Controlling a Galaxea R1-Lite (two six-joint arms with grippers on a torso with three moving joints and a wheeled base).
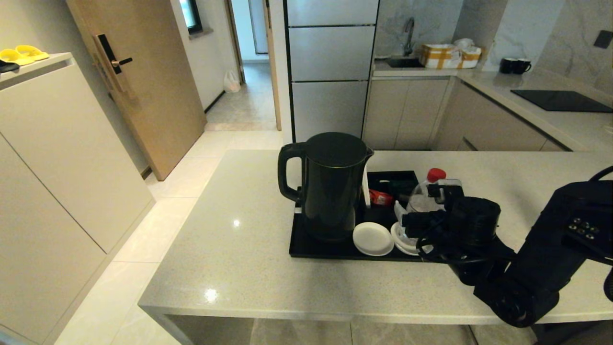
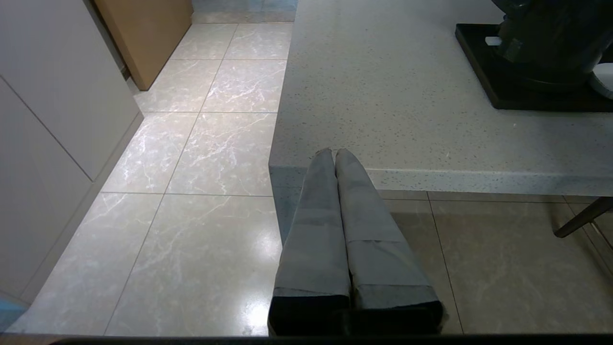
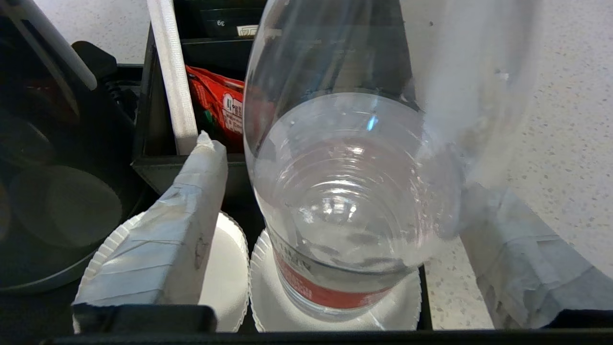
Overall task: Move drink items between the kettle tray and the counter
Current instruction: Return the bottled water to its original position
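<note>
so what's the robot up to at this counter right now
The right gripper is at the right end of the black tray, its fingers open on either side of a water bottle with a red cap. The bottle stands upright on a white coaster, beside the kettle and a second coaster. The left gripper is shut, parked off the counter's near edge.

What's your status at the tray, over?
Right gripper open, straddling water bottle standing on white coaster in kettle tray. Left gripper shut, parked off counter. Kettle close alongside.
</note>
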